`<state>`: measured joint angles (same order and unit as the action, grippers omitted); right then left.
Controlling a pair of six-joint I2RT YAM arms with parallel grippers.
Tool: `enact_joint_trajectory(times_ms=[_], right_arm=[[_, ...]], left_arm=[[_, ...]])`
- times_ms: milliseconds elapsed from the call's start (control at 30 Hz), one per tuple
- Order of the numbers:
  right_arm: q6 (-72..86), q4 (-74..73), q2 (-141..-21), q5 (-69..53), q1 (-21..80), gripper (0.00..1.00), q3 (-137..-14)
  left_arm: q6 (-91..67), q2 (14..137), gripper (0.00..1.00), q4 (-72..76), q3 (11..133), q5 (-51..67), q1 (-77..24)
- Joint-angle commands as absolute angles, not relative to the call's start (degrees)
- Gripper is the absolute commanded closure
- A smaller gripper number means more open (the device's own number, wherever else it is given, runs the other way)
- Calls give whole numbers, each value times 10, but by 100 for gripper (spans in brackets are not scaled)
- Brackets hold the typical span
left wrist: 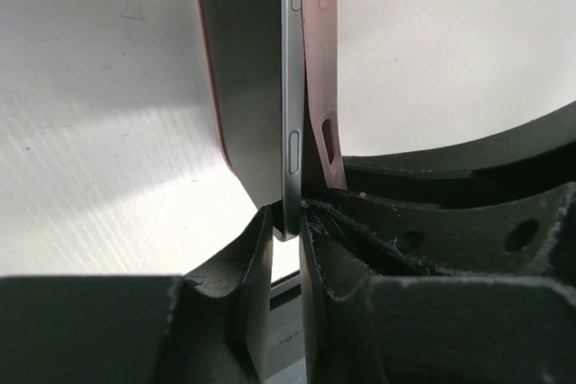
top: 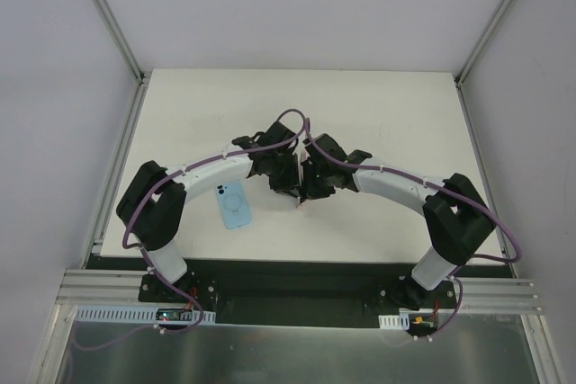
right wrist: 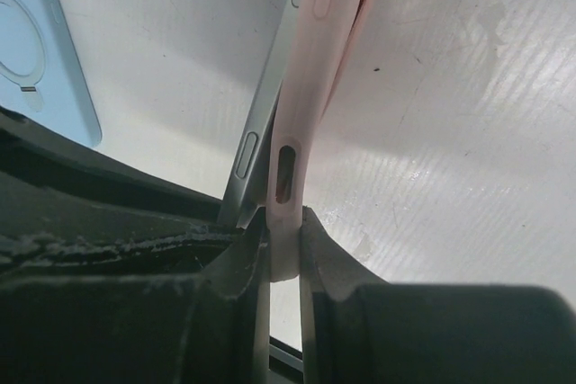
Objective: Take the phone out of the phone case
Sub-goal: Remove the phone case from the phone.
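Observation:
A dark grey phone (left wrist: pixel 261 87) and its pale pink case (right wrist: pixel 306 105) are held upright on edge between the two grippers above the table's middle. The phone has partly come away from the case at the near end. My left gripper (left wrist: pixel 286 227) is shut on the phone's edge. My right gripper (right wrist: pixel 283 245) is shut on the pink case's edge, with the phone (right wrist: pixel 261 132) peeling off to its left. In the top view both grippers (top: pixel 290 177) (top: pixel 310 182) meet, and the phone and case are mostly hidden between them.
A light blue phone case with a ring on it (top: pixel 233 205) lies flat on the white table (top: pixel 387 114) in front of the left arm; it also shows in the right wrist view (right wrist: pixel 36 51). Grey walls enclose the table on three sides.

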<state>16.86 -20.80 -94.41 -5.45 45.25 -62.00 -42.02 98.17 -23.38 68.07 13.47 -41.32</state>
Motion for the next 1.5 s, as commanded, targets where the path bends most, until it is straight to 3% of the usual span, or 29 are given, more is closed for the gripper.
enact_joint_trajectory(times_ms=[0,267,933,1200,1367,1467], right_arm=[[166,-176,-934,-140,472,99,-612],[185,-166,-940,-154,472,99,-620],[197,-160,-915,-142,471,99,-587],[197,-159,-908,-141,471,99,-581],[196,-157,-909,-143,471,99,-582],[197,-157,-906,-142,467,99,-577]], left_arm=[[-396,1027,88,-298,692,-46,-418],[-399,1027,86,-374,709,-144,-425],[-429,1070,87,-287,715,-85,-432],[-433,1080,71,-265,694,-82,-432],[-432,1088,84,-263,700,-86,-432],[-425,1097,100,-260,707,-82,-432]])
